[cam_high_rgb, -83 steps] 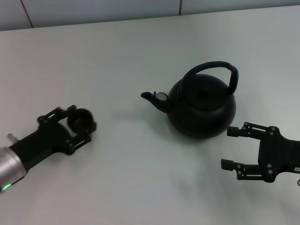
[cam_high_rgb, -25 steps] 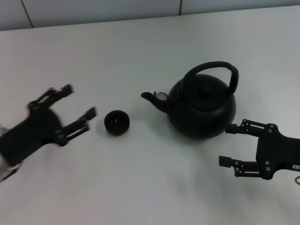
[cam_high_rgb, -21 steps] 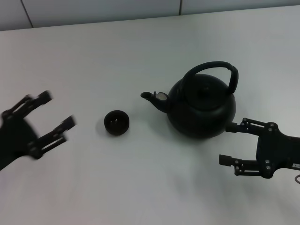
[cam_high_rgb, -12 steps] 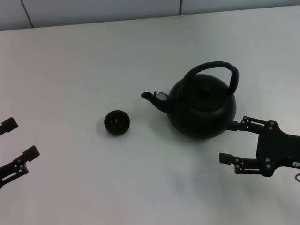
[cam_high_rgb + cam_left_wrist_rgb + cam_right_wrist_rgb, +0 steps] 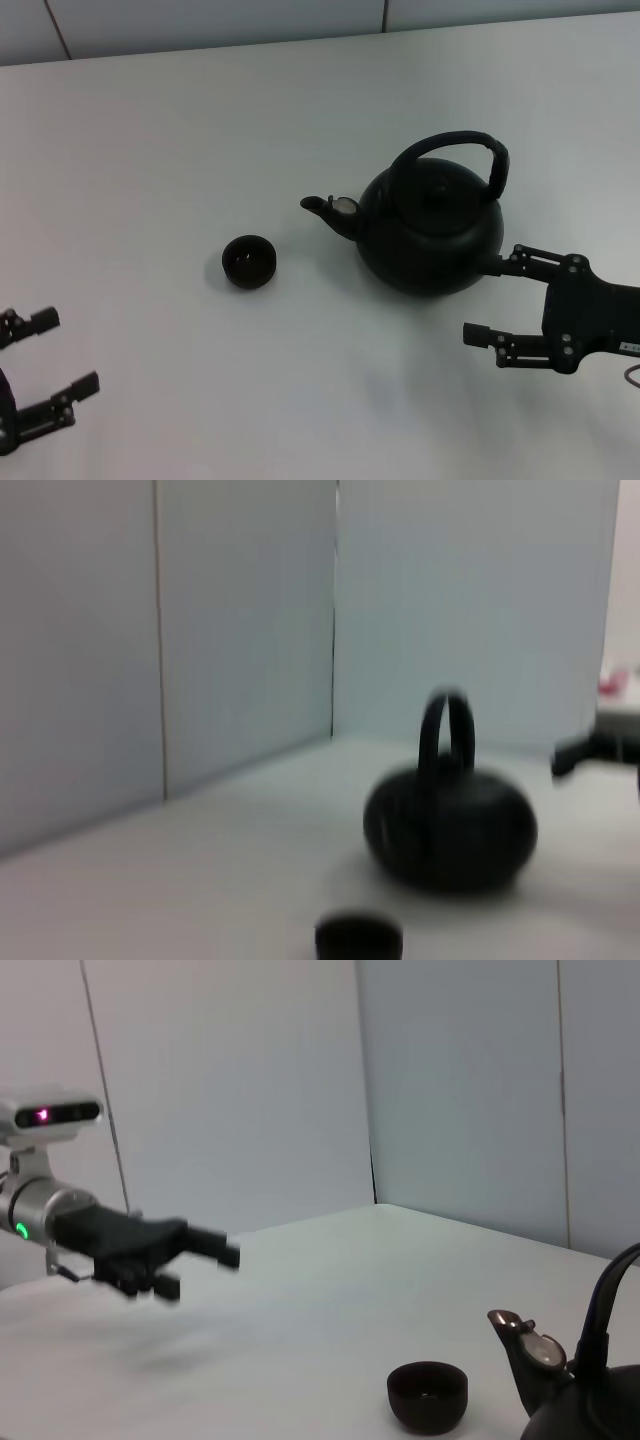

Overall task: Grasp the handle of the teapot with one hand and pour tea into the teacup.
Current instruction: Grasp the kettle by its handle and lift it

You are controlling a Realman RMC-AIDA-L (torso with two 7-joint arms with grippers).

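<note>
The matte-black teapot (image 5: 430,228) stands upright on the white table, its spout pointing toward the robot's left. Its arched handle (image 5: 455,145) loops over the lid, free of any gripper. The tiny dark teacup (image 5: 248,262) stands alone a short way off the spout's tip. My right gripper (image 5: 490,298) is open and empty, just beside the teapot's near right side, with one finger close to the body. My left gripper (image 5: 62,352) is open and empty at the near left edge, far from the cup. The teapot (image 5: 449,820) and the cup (image 5: 358,938) also show in the left wrist view.
The white table (image 5: 200,140) stretches around both objects. A grey wall with seams runs along its far edge (image 5: 300,20). The right wrist view shows the cup (image 5: 427,1395), the teapot's spout (image 5: 525,1345) and my left arm (image 5: 120,1245) farther off.
My left gripper let go of the teacup, left it standing near the spout, and drew back to the near left edge. My right gripper crept slightly toward the teapot.
</note>
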